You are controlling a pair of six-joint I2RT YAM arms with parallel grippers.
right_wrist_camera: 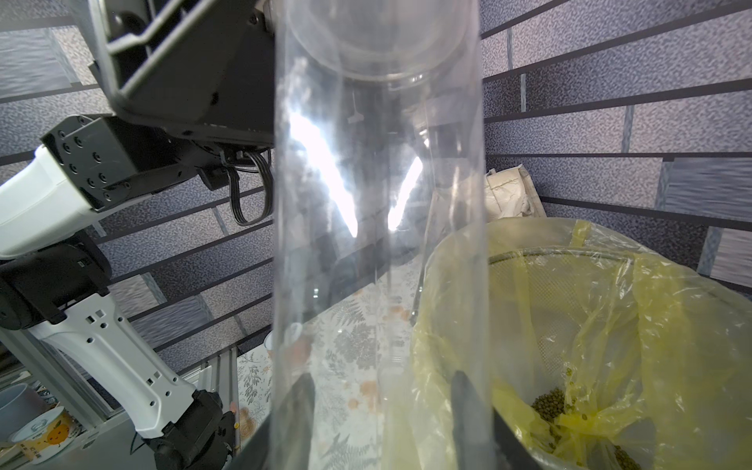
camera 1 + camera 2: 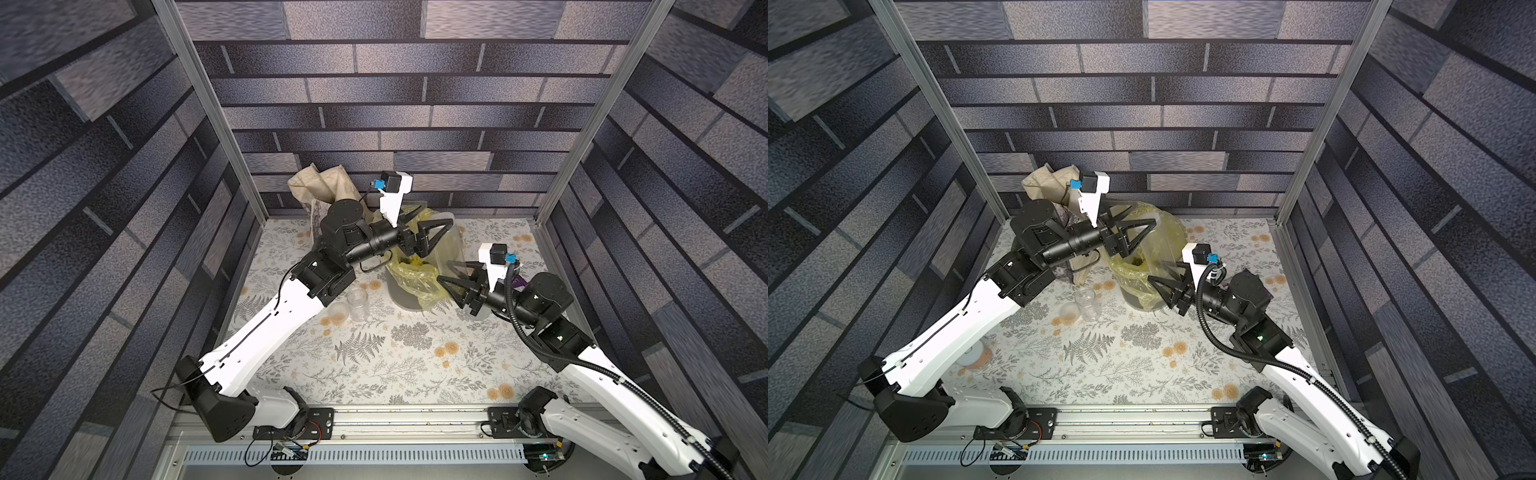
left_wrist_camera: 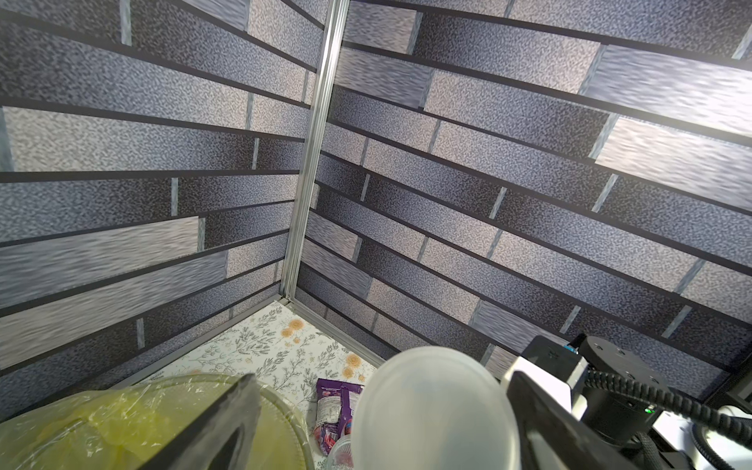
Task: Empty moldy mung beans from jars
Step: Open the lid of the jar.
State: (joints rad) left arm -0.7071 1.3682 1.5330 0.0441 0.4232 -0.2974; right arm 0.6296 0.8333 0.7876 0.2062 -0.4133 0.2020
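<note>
While the right gripper (image 1: 381, 374) is clamped on a clear jar (image 1: 378, 203) at the bucket (image 1: 569, 253) rim, the left gripper (image 3: 382, 378) stands with jaws apart around the jar's whitish lid (image 3: 435, 411). Mung beans (image 1: 549, 403) lie inside the yellow bag (image 1: 671, 325). Another jar (image 2: 358, 303) stands on the table (image 2: 395, 365) near the bucket.

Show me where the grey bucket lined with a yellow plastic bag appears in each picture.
Both top views: grey yellow-bagged bucket near picture centre.
Left wrist view: behind the black finger, bucket at.
Right wrist view: beside the clear slim jar, bucket at.
Shared landmark: the flowered table cover.
</note>
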